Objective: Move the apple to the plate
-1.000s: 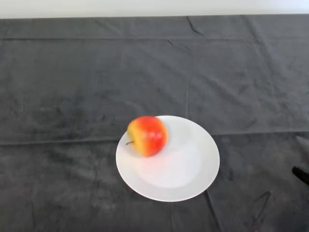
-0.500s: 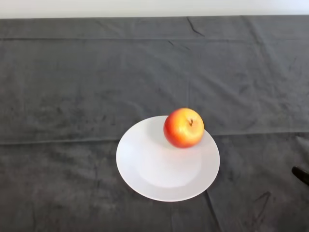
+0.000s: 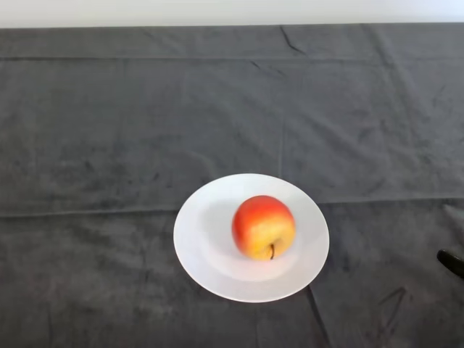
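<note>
the apple [image 3: 263, 226], red shading to yellow on its near side, lies inside the white plate [image 3: 203, 250], close to the middle of the dish and tipped over so that its stem points toward the near rim. the plate sits on the dark cloth [image 3: 109, 130] that covers the table, in the near half of the head view, slightly right of centre. the apple is in contact with the plate surface only; nothing else touches it. no part of the left arm or its hand appears in the view, so its state cannot be reported. a small dark shape [image 3: 451, 262] shows at the right edge of the view, beside the cloth's near right area; what it is cannot be told. judged from this layout, the transfer step reads as complete: the task's object is at its target and within the rim. whether the apple is fully at rest cannot be confirmed from a single view, and a round fruit lying on its side in a shallow dish may roll toward the rim. the next move, if any, calls for no further contact with the apple: keep the arm clear of the plate and verify that the fruit stays settled inside the rim.
</note>
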`<action>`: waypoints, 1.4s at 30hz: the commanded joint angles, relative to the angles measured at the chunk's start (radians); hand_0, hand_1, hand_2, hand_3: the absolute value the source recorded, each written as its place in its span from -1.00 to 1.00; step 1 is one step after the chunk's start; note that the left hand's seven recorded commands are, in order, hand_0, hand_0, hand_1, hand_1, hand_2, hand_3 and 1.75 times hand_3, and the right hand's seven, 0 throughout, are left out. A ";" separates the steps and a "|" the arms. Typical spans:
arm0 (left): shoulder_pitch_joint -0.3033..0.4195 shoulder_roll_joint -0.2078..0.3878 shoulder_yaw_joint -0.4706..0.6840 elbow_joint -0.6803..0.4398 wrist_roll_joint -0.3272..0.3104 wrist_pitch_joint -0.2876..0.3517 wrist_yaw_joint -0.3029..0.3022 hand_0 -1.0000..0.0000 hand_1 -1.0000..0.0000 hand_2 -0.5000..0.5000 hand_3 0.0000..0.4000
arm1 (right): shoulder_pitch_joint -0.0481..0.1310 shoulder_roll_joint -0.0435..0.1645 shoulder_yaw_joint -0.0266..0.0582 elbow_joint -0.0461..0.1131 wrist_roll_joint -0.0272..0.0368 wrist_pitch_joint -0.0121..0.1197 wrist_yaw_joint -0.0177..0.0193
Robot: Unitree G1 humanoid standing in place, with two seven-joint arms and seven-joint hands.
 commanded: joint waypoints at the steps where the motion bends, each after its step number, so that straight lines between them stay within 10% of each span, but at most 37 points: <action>1: -0.069 0.098 -0.016 0.038 -0.008 -0.002 -0.006 1.00 1.00 0.00 -1.00 | 0.025 0.004 0.0178 0.037 0.0341 0.015 -0.0025; 42: -0.066 0.106 -0.071 0.056 -0.061 -0.023 -0.026 1.00 1.00 0.00 -1.00 | 0.025 0.003 0.0199 0.037 0.0359 0.014 -0.0036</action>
